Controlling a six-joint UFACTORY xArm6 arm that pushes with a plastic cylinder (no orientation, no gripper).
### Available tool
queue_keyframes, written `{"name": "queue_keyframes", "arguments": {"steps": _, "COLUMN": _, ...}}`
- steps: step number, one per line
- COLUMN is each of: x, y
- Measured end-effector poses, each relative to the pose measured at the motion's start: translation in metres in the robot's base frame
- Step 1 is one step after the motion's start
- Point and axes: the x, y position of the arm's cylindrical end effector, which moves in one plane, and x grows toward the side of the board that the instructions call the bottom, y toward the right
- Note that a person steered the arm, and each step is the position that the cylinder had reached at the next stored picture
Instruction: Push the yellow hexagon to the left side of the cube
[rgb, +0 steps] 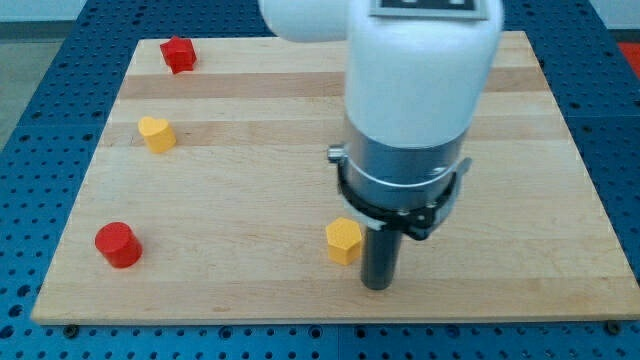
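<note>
No hand is fitted on this arm, so nothing here can be spread, pressed together or pinching; the arm ends in a dark rod, and my tip (378, 286) stands on the desk (520, 150) near its 6 o'clock edge. The yellow hexagon (343, 240) lies just beside my tip, which is at about 5 o'clock from it. I cannot tell if they touch.

The red block (178, 54) near the corner at 11 o'clock looks like the cube, but its shape is not fully clear. It is well apart from the hexagon, between 10 and 11 o'clock from it. The hexagon must end at 9 o'clock of this block.

I see several risks:
- The way is long and the rod is round, so an off-centre push may make the hexagon turn and slide off to one side.
- Another yellow block (156, 133) sits at about 10 o'clock from the hexagon, close to the line of travel, and could be struck and moved.
- The free strip at 9 o'clock of the red block is narrow, so a too long push may send the hexagon over the desk edge, and a wrong angle may shift the cube.
- The thick arm body hides part of the desk.

The red cylinder (118, 245), at 9 o'clock of the hexagon, seems out of the way.
</note>
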Motion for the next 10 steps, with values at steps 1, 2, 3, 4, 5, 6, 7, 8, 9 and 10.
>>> {"name": "queue_keyframes", "arguments": {"steps": 1, "x": -0.001, "y": -0.025}}
{"name": "queue_keyframes", "arguments": {"steps": 2, "x": -0.008, "y": -0.040}}
{"name": "queue_keyframes", "arguments": {"steps": 3, "x": -0.013, "y": -0.040}}
{"name": "queue_keyframes", "arguments": {"steps": 4, "x": -0.013, "y": -0.035}}
{"name": "queue_keyframes", "arguments": {"steps": 5, "x": -0.013, "y": -0.024}}
{"name": "queue_keyframes", "arguments": {"steps": 6, "x": -0.013, "y": -0.016}}
{"name": "queue_keyframes", "arguments": {"steps": 7, "x": -0.013, "y": -0.014}}
{"name": "queue_keyframes", "arguments": {"steps": 8, "x": -0.025, "y": -0.014}}
{"name": "queue_keyframes", "arguments": {"steps": 9, "x": -0.042, "y": -0.014}}
{"name": "queue_keyframes", "arguments": {"steps": 10, "x": -0.059, "y": -0.014}}
